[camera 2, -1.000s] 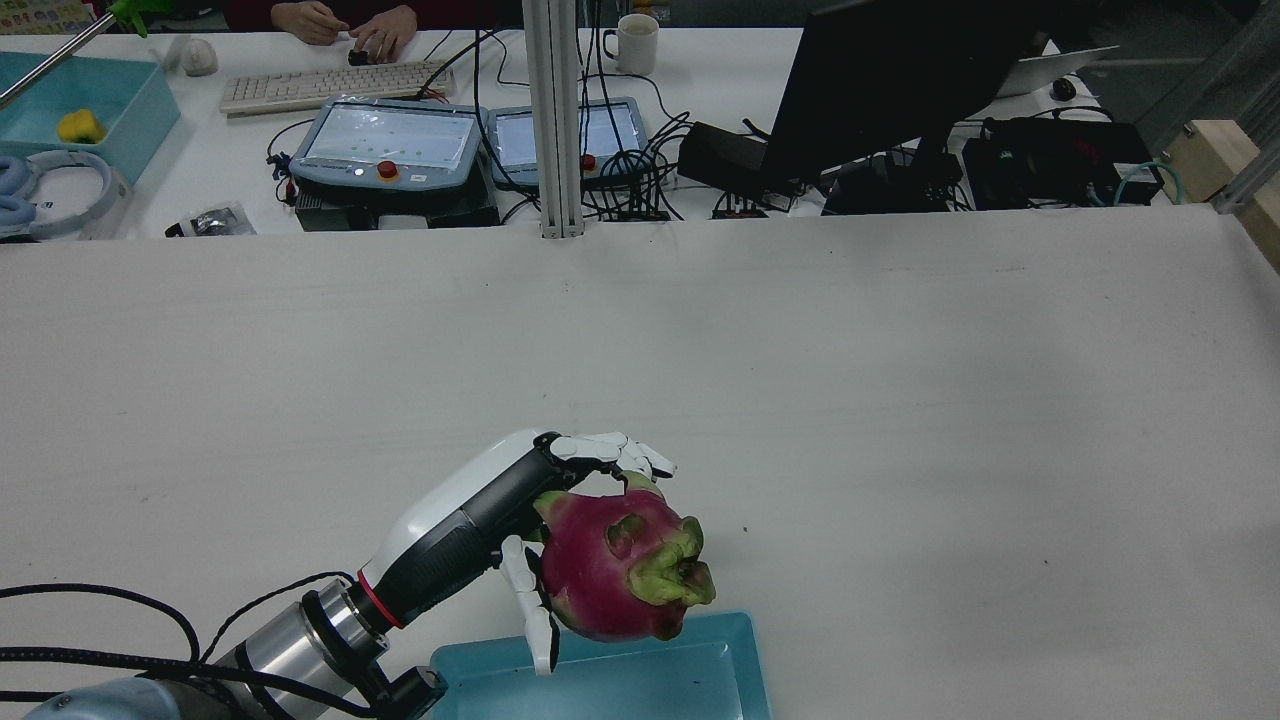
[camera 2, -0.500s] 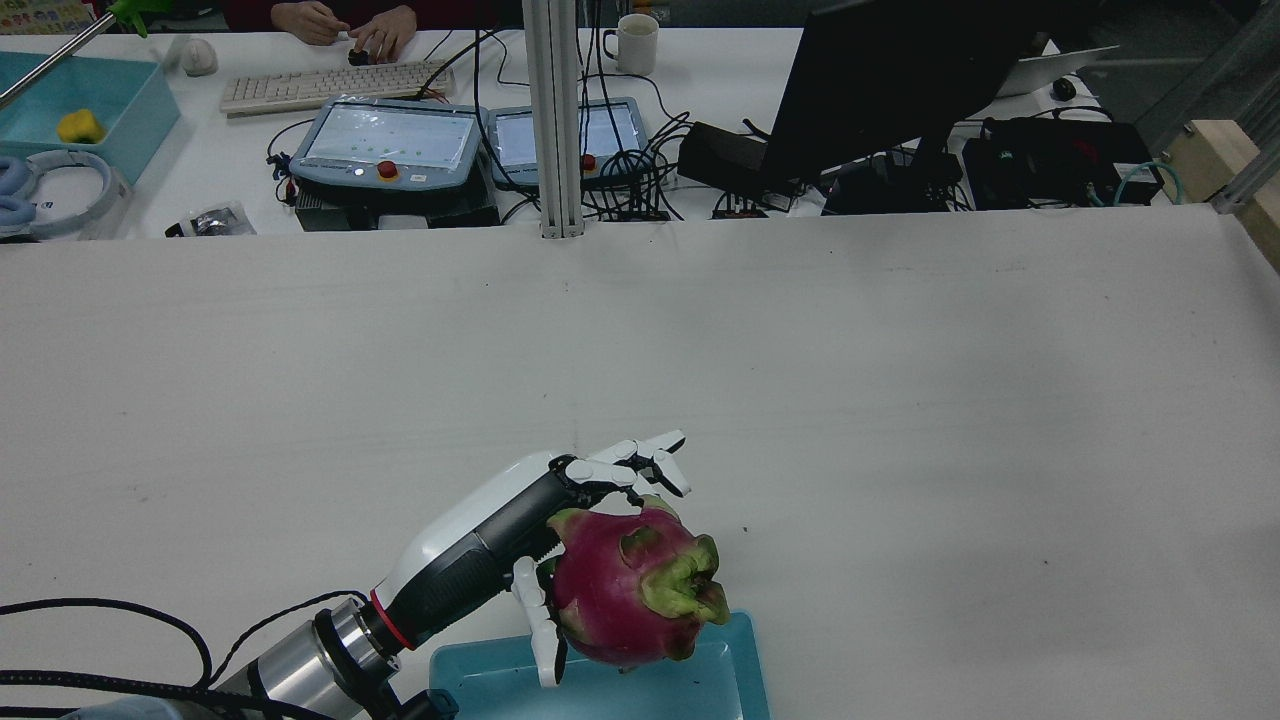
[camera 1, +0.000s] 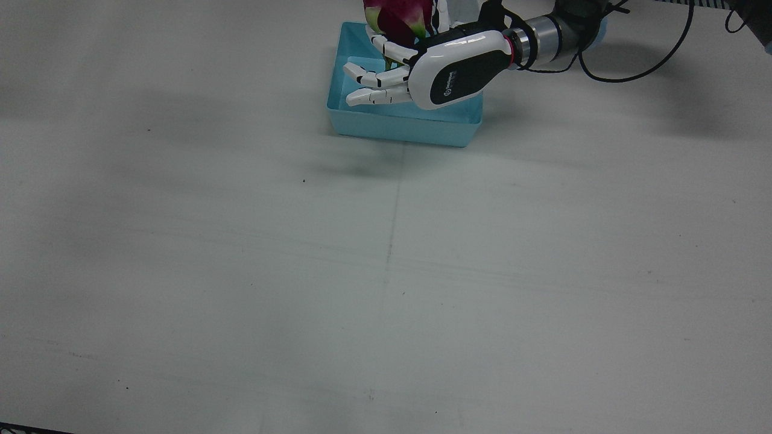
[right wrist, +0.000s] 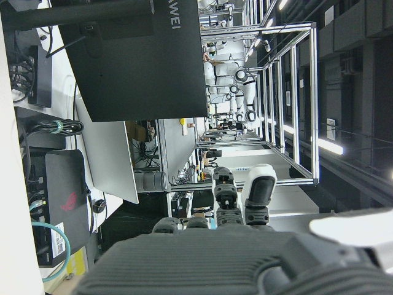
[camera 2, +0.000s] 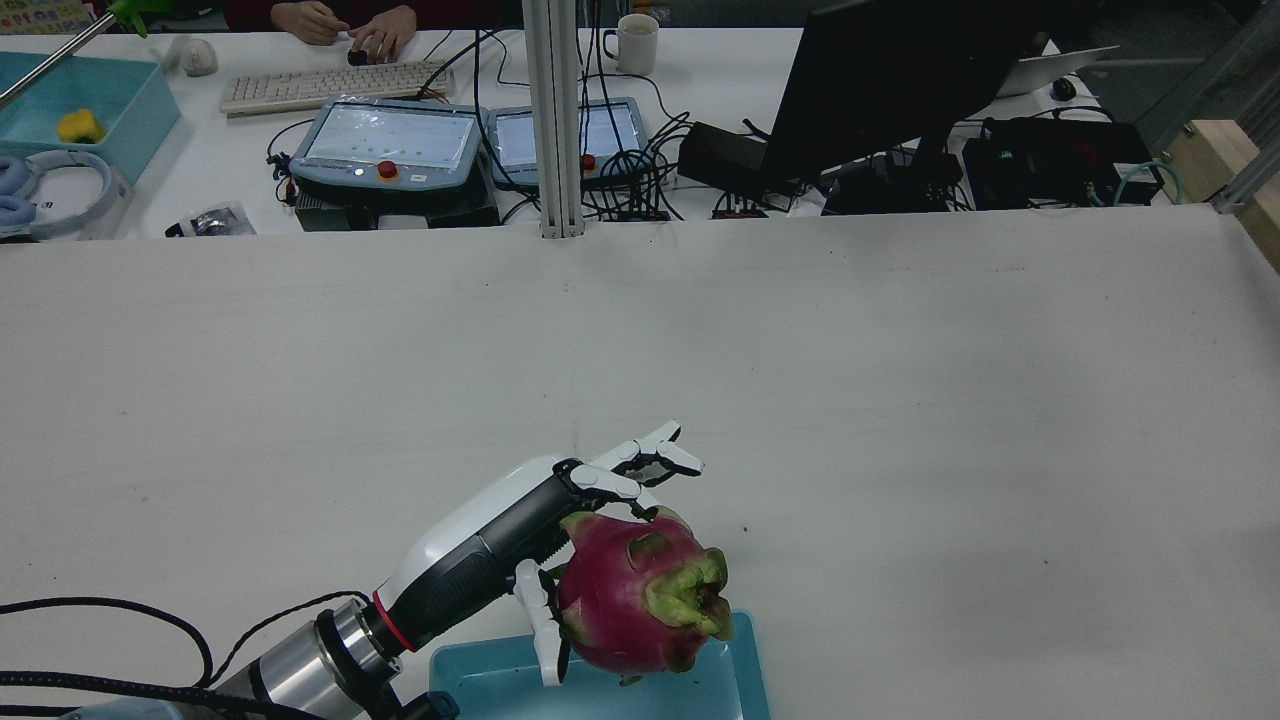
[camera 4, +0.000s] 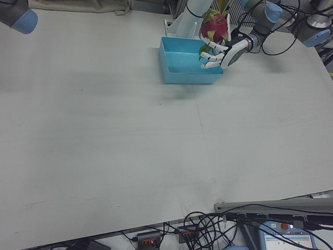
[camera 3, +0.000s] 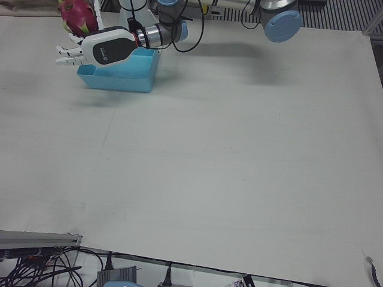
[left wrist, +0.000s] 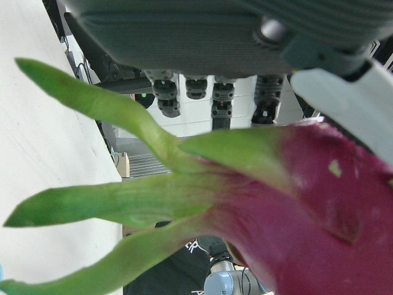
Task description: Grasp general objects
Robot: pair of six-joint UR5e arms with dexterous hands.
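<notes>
Dragon fruit [camera 2: 640, 590]: magenta skin with green scales; held above the blue tray [camera 2: 730, 680], against the palm side of the left hand [camera 2: 520, 545].
Orientation: long axis near upright, the green-tipped crown end pointing down toward the tray; the magenta side sits nearest the palm.
Close view of fruit: in the left hand view the green scales spread toward that picture's left, with the red body filling the lower right (very near the lens, so little else shows).
Left hand: partly closed on the dragon fruit, the thumb [camera 2: 543, 625] pressed on its near side; the long fingers [camera 2: 650, 462] reach out above and beyond the fruit, mostly straight and spread rather than wrapped tightly.
Blue tray: rectangular, open-topped, directly under the hand and fruit; its visible floor [camera 1: 368, 81] shows nothing lying in it, though the hand [camera 1: 449, 72] covers part of it.
Right hand: seen only by its own camera as a dark palm edge and finger bases [right wrist: 236, 209]; it is open.
Table [camera 1: 386, 271]: white, bearing the tray.
</notes>
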